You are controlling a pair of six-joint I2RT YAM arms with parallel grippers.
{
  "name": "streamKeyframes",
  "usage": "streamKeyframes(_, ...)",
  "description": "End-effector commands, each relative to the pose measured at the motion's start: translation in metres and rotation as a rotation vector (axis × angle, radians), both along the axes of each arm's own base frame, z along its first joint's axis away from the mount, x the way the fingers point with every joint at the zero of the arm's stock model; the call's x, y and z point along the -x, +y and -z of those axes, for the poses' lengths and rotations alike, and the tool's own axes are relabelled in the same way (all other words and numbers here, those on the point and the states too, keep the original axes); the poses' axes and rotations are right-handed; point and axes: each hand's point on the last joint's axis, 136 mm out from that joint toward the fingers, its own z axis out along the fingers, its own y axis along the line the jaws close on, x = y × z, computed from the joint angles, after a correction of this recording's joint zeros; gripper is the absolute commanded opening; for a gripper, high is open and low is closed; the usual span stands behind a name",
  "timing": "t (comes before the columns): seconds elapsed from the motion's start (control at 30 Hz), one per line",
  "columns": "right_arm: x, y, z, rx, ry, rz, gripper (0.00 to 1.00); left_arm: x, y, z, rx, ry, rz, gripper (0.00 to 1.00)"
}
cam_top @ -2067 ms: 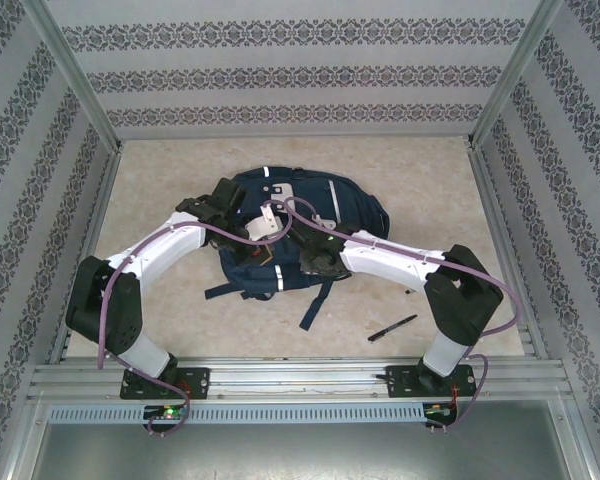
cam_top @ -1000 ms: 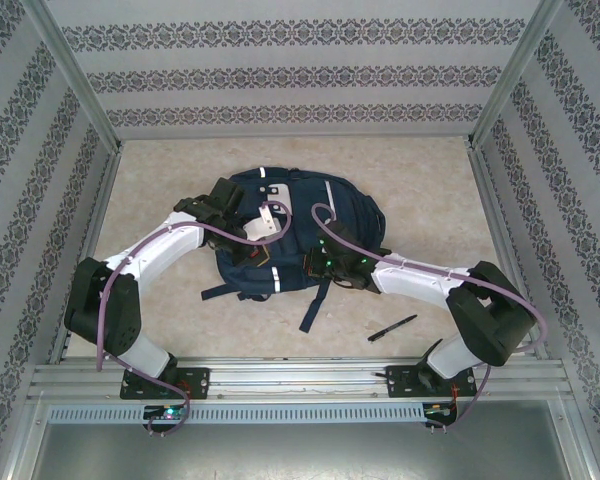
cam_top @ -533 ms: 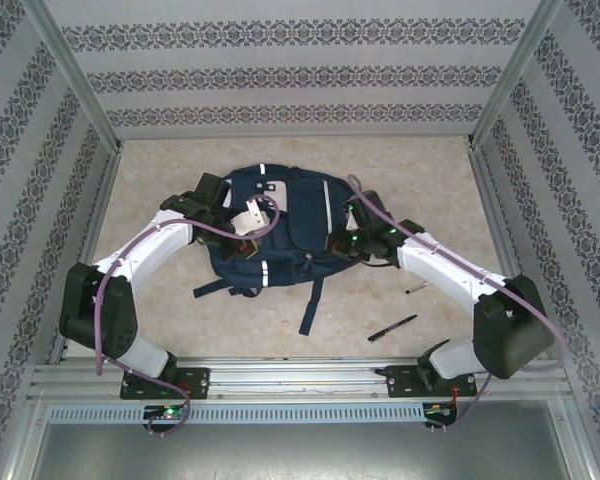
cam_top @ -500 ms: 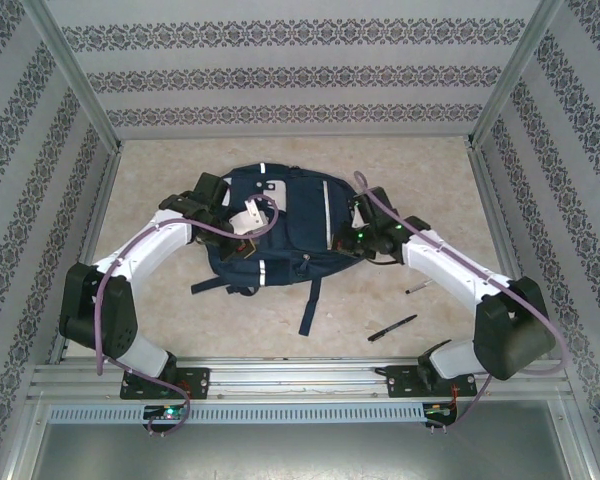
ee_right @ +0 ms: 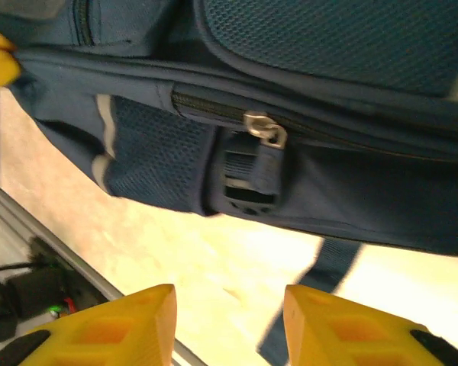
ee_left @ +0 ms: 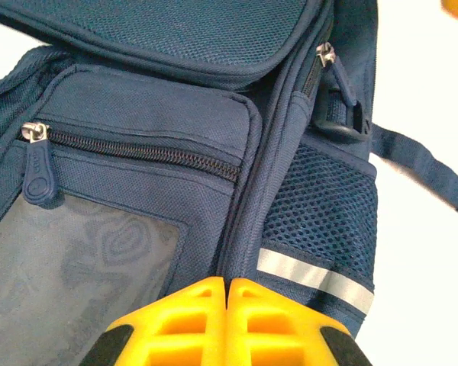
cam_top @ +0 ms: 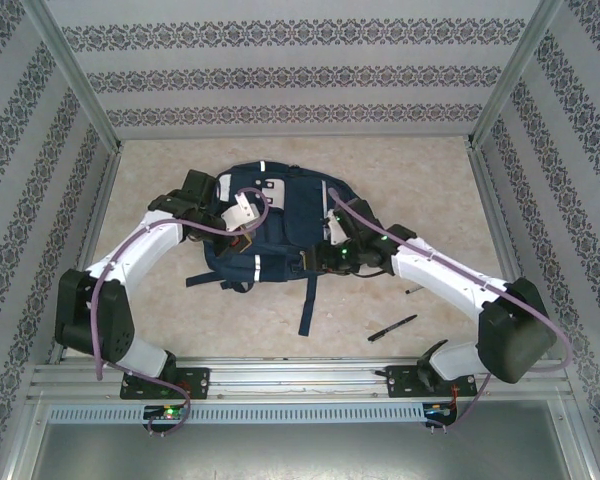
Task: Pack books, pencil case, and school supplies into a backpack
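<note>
My left gripper [ee_left: 227,286], bottom centre, is clenched on a seam of the backpack [ee_left: 137,114]. My right gripper [ee_right: 229,301] stands released below its zipper pull [ee_right: 261,130].

Robot lab test cell, not a home: aluminium extrusion frame [cam_top: 75,75], patterned panel walls [cam_top: 300,75] boxing a beige bench [cam_top: 420,190], left arm [cam_top: 145,245] and right arm [cam_top: 445,280] bolted to a rail [cam_top: 300,375], slotted cable duct [cam_top: 300,412].

I am reading no legible text, brand or number here. The backpack [cam_top: 280,225] is showing a faint swirl pattern in its pocket window [ee_left: 84,259], too blurred to read. Its zipper pull [ee_left: 40,177] is showing no lettering I can make out.
</note>
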Motion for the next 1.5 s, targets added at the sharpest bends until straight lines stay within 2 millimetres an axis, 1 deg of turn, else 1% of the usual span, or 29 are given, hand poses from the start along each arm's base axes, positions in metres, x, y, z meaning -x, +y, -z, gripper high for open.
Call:
streamKeyframes(0.0,-0.023,0.009,0.01,-0.055,0.007,0.149,0.46,0.003,-0.01,-0.023,0.125,-0.05,-0.003,0.0)
streamKeyframes(0.13,-0.036,0.002,0.028,0.04,-0.03,0.19,0.49,0.006,-0.011,-0.018,0.136,-0.018,-0.007,0.0)
streamKeyframes(0.17,-0.038,0.002,0.033,0.052,-0.034,0.187,0.49,0.007,-0.012,-0.017,0.142,-0.005,-0.004,0.0)
streamKeyframes(0.23,-0.04,0.009,0.037,0.042,-0.036,0.153,0.49,0.009,-0.014,-0.016,0.154,0.004,0.001,0.0)
streamKeyframes(0.27,-0.041,0.016,0.037,0.026,-0.035,0.128,0.46,0.009,-0.014,-0.014,0.158,0.005,0.003,0.0)
streamKeyframes(0.33,-0.042,0.025,0.036,0.002,-0.033,0.088,0.38,0.009,-0.015,-0.013,0.16,0.012,0.004,0.0)
streamKeyframes(0.47,-0.043,0.031,0.04,-0.014,-0.04,0.073,0.33,0.01,-0.016,-0.013,0.165,0.022,0.004,0.0)
streamKeyframes(0.57,-0.046,0.033,0.038,-0.03,-0.051,0.044,0.08,0.008,-0.014,-0.011,0.15,0.011,0.009,0.0)
streamKeyframes(0.6,-0.045,0.032,0.036,-0.031,-0.054,0.04,0.02,0.008,-0.013,-0.01,0.138,0.015,0.011,0.0)
streamKeyframes(0.63,-0.044,0.031,0.034,-0.033,-0.056,0.039,0.0,0.007,-0.013,-0.01,0.13,0.018,0.012,0.0)
streamKeyframes(0.73,-0.039,0.023,0.029,-0.027,-0.051,0.029,0.0,0.006,-0.009,-0.006,0.095,0.025,0.004,0.0)
streamKeyframes(0.8,-0.034,0.013,0.029,0.015,-0.042,0.023,0.0,0.001,-0.003,0.0,0.059,0.024,-0.021,0.0)
streamKeyframes(0.87,-0.031,-0.007,0.034,0.081,-0.021,0.05,0.0,-0.003,0.002,0.004,0.028,0.039,-0.031,0.0)
streamKeyframes(0.93,-0.028,-0.033,0.043,0.167,0.019,0.089,0.0,-0.006,0.008,0.008,0.009,0.04,-0.04,0.0)
streamKeyframes(1.0,-0.026,-0.058,0.051,0.257,0.04,0.099,0.0,-0.011,0.013,0.01,-0.011,0.0,-0.041,0.0)
streamKeyframes(1.03,-0.025,-0.071,0.055,0.308,0.048,0.098,0.0,-0.015,0.017,0.01,-0.027,-0.024,-0.049,0.0)
streamKeyframes(1.13,-0.022,-0.1,0.06,0.424,0.053,0.087,0.0,-0.031,0.033,0.006,-0.061,-0.06,-0.088,0.0)
streamKeyframes(1.2,-0.02,-0.104,0.058,0.447,0.033,0.057,0.0,-0.044,0.045,0.0,-0.062,-0.074,-0.138,0.0)
streamKeyframes(1.27,-0.018,-0.104,0.052,0.457,0.01,0.018,0.0,-0.064,0.062,-0.003,-0.054,-0.1,-0.23,0.0)
streamKeyframes(1.33,-0.014,-0.094,0.042,0.44,-0.028,-0.046,0.0,-0.095,0.089,-0.003,-0.056,-0.14,-0.398,0.0)
streamKeyframes(1.37,-0.01,-0.085,0.036,0.415,-0.046,-0.089,0.0,-0.11,0.101,-0.002,-0.053,-0.155,-0.482,0.0)
streamKeyframes(1.4,-0.006,-0.071,0.029,0.377,-0.071,-0.14,0.0,-0.124,0.115,-0.001,-0.049,-0.157,-0.58,0.0)
streamKeyframes(1.43,-0.001,-0.055,0.02,0.333,-0.093,-0.187,0.0,-0.136,0.125,0.0,-0.048,-0.142,-0.666,0.06)
streamKeyframes(1.47,0.004,-0.04,0.013,0.29,-0.106,-0.227,0.0,-0.145,0.133,0.0,-0.05,-0.124,-0.726,0.14)
